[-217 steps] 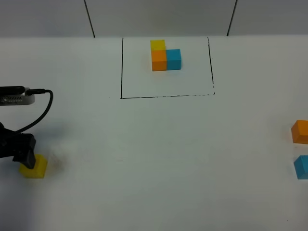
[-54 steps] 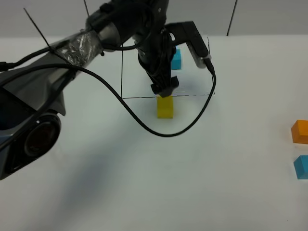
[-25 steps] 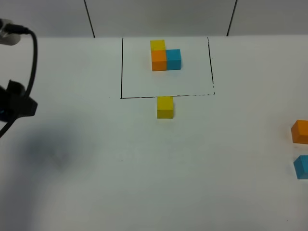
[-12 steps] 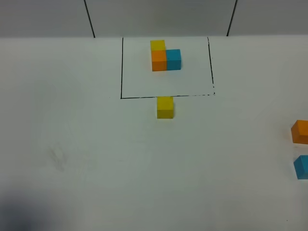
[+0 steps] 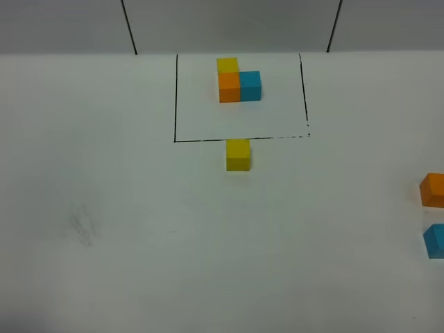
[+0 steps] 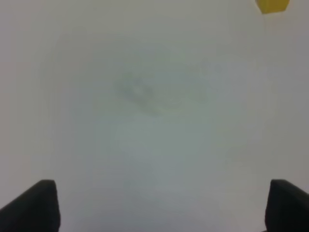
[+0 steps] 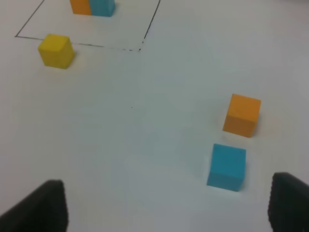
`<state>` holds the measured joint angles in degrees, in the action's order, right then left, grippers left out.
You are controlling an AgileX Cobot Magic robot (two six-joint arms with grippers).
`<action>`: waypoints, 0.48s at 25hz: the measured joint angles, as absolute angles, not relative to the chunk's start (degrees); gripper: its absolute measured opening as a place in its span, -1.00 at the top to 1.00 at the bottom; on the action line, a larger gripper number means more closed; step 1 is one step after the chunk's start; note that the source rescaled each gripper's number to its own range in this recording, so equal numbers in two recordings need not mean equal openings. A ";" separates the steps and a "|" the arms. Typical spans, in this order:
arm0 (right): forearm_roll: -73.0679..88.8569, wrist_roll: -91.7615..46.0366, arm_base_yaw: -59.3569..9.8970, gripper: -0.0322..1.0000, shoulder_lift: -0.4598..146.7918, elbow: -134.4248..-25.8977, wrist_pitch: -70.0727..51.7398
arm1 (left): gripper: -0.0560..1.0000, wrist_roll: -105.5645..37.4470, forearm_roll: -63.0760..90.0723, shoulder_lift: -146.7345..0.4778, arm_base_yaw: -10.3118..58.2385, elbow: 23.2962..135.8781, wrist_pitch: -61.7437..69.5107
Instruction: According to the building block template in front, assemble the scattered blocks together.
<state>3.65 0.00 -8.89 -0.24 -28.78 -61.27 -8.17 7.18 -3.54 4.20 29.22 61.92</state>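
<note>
The building block template (image 5: pixel 238 82) is an L of yellow, orange and blue cubes inside a black-line rectangle at the back of the table; part of it shows in the right wrist view (image 7: pixel 91 7). The scattered yellow cube (image 5: pixel 238 154) (image 7: pixel 56 50) (image 6: pixel 273 5) sits just outside the rectangle's front line. The scattered orange cube (image 5: pixel 433 189) (image 7: pixel 242 115) and blue cube (image 5: pixel 435 241) (image 7: pixel 227 166) lie apart at the right edge. No arm shows in the exterior view. My left gripper (image 6: pixel 164 208) is open and empty over bare table. My right gripper (image 7: pixel 166 210) is open and empty, near the blue cube.
The white table (image 5: pixel 208 236) runs to a grey back wall with two dark vertical seams (image 5: pixel 129 26). A faint smudge (image 5: pixel 83 227) marks the table at the left.
The left arm brought the yellow cube from the front left to the rectangle's front line, let it go, then drew back leftward out of the exterior view. The other cubes have not moved.
</note>
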 joint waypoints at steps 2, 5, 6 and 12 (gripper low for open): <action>3.65 0.00 -8.89 -0.43 -0.24 -28.78 -61.27 | -0.68 -8.03 7.18 -1.23 4.20 29.22 61.91; 3.65 0.00 -8.89 -0.43 -0.24 -28.78 -61.27 | -0.66 -7.40 7.11 0.34 4.20 29.21 61.91; 3.65 0.00 -8.89 -0.43 -0.24 -28.78 -61.27 | -0.66 -6.98 7.11 0.33 4.20 29.16 61.91; 3.65 0.00 -8.89 -0.43 -0.24 -28.78 -61.27 | -0.55 -5.45 6.63 0.33 4.20 29.15 61.91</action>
<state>3.65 0.00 -8.89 -0.24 -28.78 -61.27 -5.45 6.63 0.33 4.20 29.15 61.91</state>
